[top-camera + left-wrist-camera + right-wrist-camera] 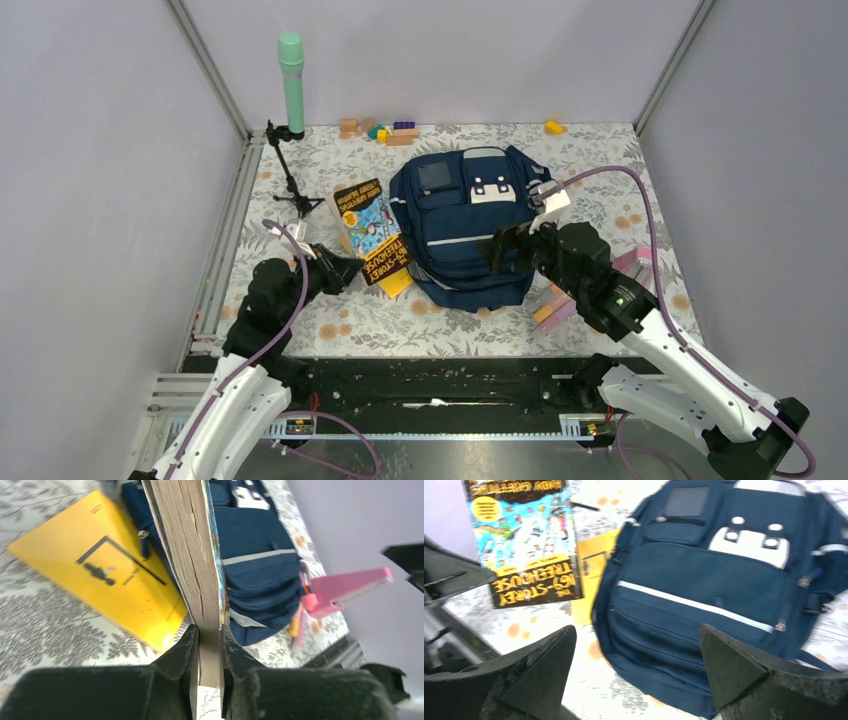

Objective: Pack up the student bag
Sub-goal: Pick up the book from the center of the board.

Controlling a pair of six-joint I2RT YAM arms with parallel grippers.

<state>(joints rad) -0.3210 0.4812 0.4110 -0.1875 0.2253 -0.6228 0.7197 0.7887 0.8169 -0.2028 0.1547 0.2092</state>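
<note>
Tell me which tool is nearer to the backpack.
Right. The right tool hangs open over the front of the backpack; the left tool is off to its left, shut on the paperback.

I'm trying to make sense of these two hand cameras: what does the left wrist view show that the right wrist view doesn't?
Only the left wrist: the left gripper shut on the book at its page edge, and a pink notebook beyond the student bag. Only the right wrist: the book's colourful cover, off to the upper left of the open right gripper. Both: the student bag and the yellow booklet beside it.
</note>
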